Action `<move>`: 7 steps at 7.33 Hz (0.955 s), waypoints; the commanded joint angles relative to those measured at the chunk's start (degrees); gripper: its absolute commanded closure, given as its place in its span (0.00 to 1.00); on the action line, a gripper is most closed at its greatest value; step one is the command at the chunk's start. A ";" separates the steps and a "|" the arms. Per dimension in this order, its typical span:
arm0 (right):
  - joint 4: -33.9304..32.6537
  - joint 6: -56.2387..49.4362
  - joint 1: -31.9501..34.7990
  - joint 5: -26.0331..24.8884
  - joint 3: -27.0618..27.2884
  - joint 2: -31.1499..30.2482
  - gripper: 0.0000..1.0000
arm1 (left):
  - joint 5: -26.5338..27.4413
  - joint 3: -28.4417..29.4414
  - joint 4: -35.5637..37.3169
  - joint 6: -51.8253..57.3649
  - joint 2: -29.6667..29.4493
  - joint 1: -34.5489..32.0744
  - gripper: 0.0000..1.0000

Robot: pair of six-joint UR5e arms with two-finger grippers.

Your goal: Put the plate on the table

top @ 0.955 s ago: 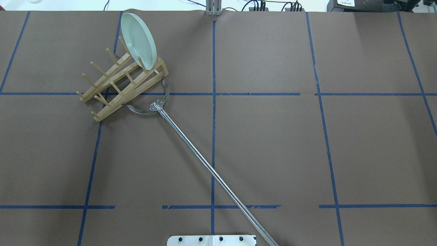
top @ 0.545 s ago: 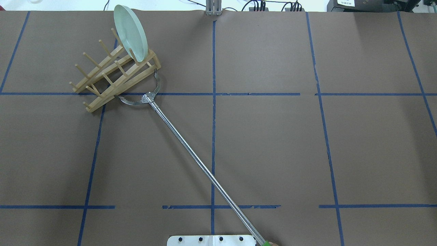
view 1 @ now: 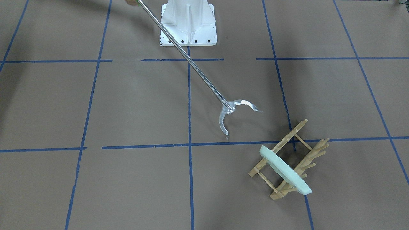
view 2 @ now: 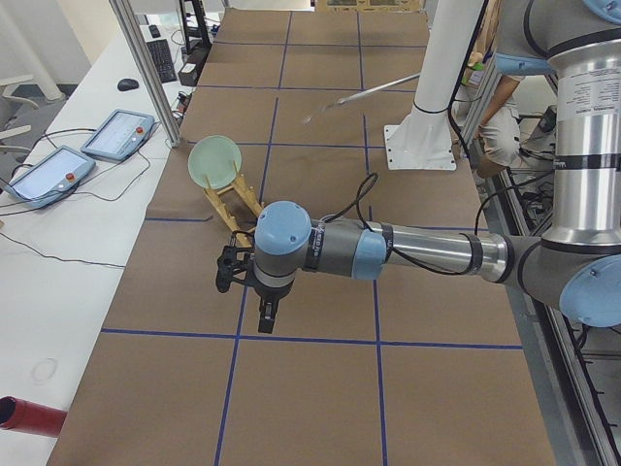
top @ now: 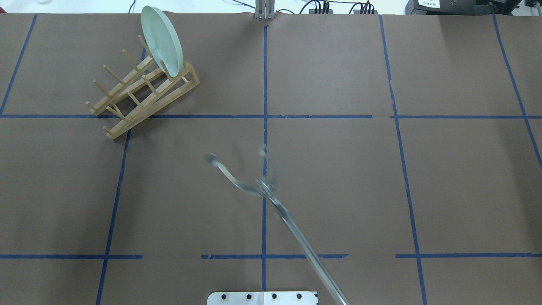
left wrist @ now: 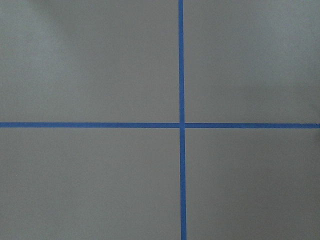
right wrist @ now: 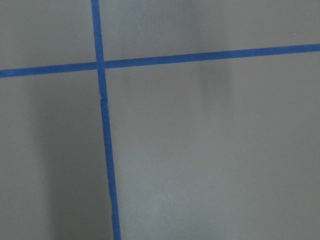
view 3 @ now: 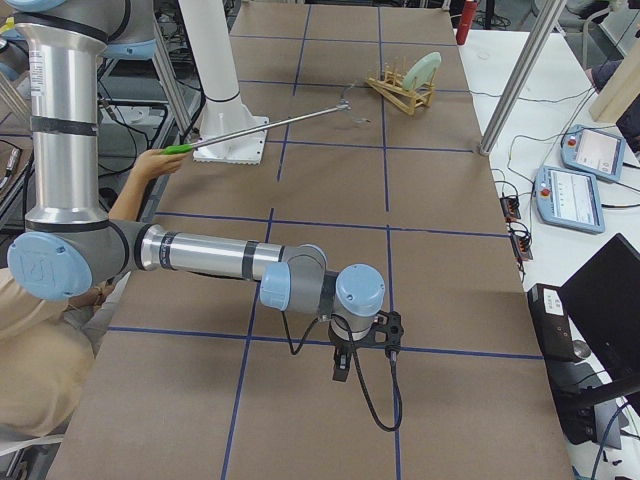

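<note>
The pale mint-green plate (top: 162,40) stands on edge in the end slot of the wooden peg rack (top: 139,91) at the table's far left. It also shows in the front view (view 1: 284,171) and in both side views (view 2: 214,160) (view 3: 422,70). The table (top: 338,178) is brown paper with blue tape lines. My left gripper (view 2: 263,318) hangs over the table's left end, far from the plate. My right gripper (view 3: 341,368) hangs over the right end. I cannot tell whether either is open or shut. Both wrist views show only paper and tape.
An operator's long metal reacher pole with a curved open claw (top: 258,186) hovers over the table's middle, also in the front view (view 1: 230,108). The white robot base (view 1: 188,22) stands at the near edge. Tablets (view 2: 116,134) lie beyond the far edge.
The reacher claw pushed the rack and plate away and to the left, then pulled back off the rack toward the table's middle. The rack and plate now stand still.
</note>
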 commanded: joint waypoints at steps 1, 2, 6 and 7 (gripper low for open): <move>0.00 0.00 0.00 0.00 0.00 0.03 0.00 | 0.02 -0.14 0.28 -0.01 -0.29 2.15 0.00; 0.00 0.00 0.00 0.00 0.00 0.03 0.00 | -0.07 -0.31 0.37 -0.18 -0.72 2.34 0.00; 0.00 0.00 0.00 0.00 0.00 0.03 0.00 | -10.16 1.00 -4.25 -38.39 -15.79 12.21 0.00; 0.00 0.00 0.00 0.00 0.00 0.03 0.00 | -9.83 2.92 -10.12 -49.20 -19.24 16.54 0.00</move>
